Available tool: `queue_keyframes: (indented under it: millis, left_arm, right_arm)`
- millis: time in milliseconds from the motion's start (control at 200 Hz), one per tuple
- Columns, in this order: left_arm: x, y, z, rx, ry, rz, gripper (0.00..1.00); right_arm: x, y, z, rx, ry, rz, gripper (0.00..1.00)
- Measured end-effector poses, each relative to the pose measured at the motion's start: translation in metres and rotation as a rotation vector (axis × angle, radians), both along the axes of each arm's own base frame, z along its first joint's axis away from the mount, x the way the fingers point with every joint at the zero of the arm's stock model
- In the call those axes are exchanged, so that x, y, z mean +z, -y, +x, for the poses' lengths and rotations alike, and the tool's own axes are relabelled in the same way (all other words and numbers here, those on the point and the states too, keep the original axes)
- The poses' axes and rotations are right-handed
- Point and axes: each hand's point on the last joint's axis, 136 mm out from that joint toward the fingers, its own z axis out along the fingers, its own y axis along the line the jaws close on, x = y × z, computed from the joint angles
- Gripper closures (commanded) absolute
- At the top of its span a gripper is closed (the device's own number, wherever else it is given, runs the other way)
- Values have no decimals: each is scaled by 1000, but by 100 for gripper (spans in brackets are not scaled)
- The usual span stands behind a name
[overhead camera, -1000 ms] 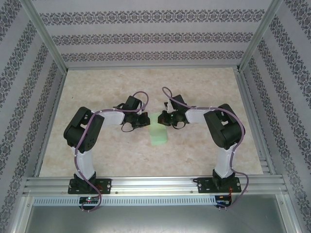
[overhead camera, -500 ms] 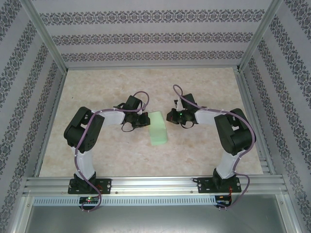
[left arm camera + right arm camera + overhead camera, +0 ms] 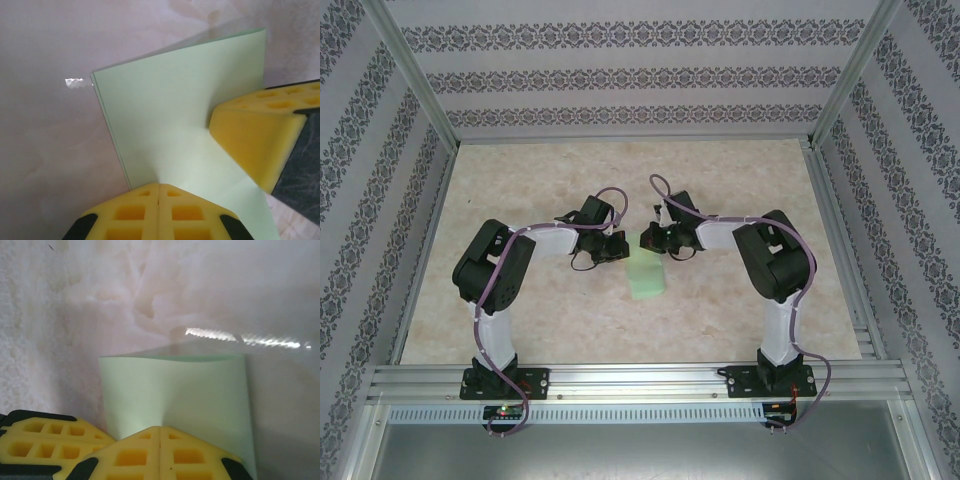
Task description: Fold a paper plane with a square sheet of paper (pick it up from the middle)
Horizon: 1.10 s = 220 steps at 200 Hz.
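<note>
1. The right gripper (image 3: 160,436) is sitting back over the far end of the sheet of paper (image 3: 646,282). Half a second ago it was swung out to the right, well clear of the sheet. A second ago it was roughly where it is now, so it is running an out-and-back stroke.
2. The left gripper (image 3: 159,196) is keeping its place at the sheet's far left edge throughout.
3. Both pairs of jaws are standing closed, tip to tip. They are bearing down on the paper. I cannot tell whether either pair is pinching a layer.
4. The sheet is lying on the desk (image 3: 520,180) midway between the two arms. It is already folded into a narrow rectangle, and a doubled edge is showing in the left wrist view. Its near end is not shifting noticeably across the three overhead pictures.
5. Judgement: the repeated pass is probably pressing the first fold flat while the left side is pinning the paper.
6. No nose point or wings are showing yet, so the task is sitting at an early stage.
</note>
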Motion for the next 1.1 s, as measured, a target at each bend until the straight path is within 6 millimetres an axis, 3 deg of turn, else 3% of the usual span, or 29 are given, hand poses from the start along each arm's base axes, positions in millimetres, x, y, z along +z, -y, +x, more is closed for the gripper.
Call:
queue_keyframes:
  millis: [185,420,515,729,849,934,1099]
  left_arm:
    - [-3,-1,-1,1,5,0,100]
    - [-5,0,-2,-2,11,-3,100]
    - [-5,0,-2,-2,11,-3,100]
    - [-5,0,-2,-2,11,-3,100]
    - [-5,0,-2,-2,12,-3,100]
    - [-5,0,-2,-2,11,-3,100]
    - [-5,0,-2,-2,10,-2,100]
  right_arm:
    - [-1,12,4,-40,-6,40,100]
    - [1,47,23,-133,8,5,100]
    - [6,51,25,-138,25,-12,100]
    - [37,23,23,-77,99,17,100]
    - [43,6,24,-42,112,33,100]
    - [38,0,27,-35,106,36,100]
    - [9,3,26,-40,48,12,100]
